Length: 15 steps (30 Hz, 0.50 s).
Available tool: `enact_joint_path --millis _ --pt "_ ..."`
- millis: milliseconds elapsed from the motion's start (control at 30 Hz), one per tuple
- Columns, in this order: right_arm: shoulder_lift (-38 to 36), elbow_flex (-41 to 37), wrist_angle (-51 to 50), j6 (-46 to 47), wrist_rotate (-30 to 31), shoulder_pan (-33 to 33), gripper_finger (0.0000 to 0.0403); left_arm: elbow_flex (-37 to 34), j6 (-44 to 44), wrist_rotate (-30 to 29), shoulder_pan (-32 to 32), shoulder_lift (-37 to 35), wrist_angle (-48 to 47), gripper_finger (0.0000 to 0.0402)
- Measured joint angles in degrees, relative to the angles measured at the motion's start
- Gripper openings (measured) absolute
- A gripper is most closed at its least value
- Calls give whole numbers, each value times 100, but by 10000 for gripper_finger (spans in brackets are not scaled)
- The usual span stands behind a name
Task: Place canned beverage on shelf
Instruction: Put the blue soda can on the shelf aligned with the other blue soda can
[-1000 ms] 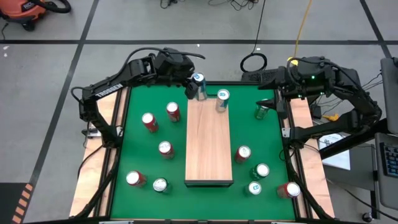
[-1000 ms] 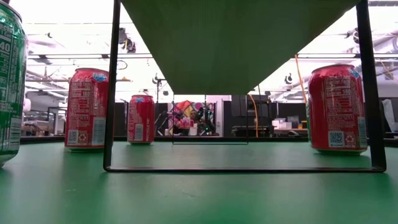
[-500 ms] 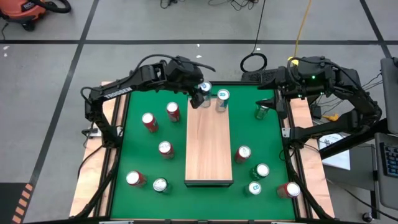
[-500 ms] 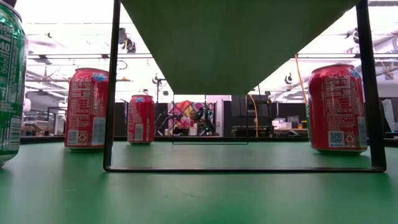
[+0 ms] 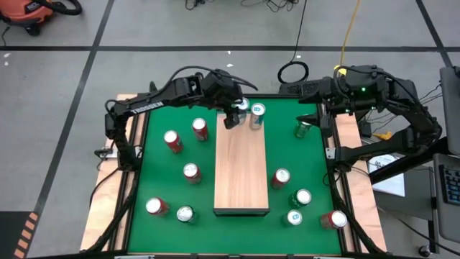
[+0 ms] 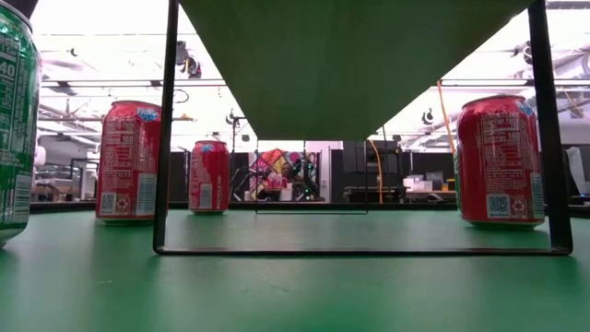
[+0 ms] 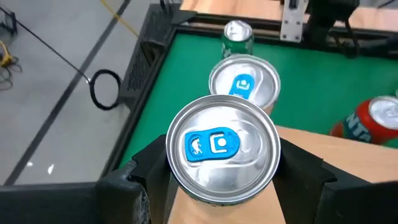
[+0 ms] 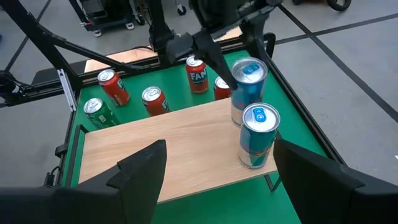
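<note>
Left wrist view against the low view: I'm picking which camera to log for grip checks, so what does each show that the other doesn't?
Only the left wrist view shows the left gripper shut on a blue-tabbed silver can over the shelf's far end, a second blue-tabbed can just beyond, and a green can near the table's far rim.

Only the low view shows the shelf's black wire legs, its underside and the room behind.

Both show the wooden shelf, green table and a red can.
</note>
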Motion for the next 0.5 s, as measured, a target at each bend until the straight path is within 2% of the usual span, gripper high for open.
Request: enact_joint_path --millis 500 --pt "2 -1 0 83 55 0 288 0 -16 36 -85 214 -99 213"
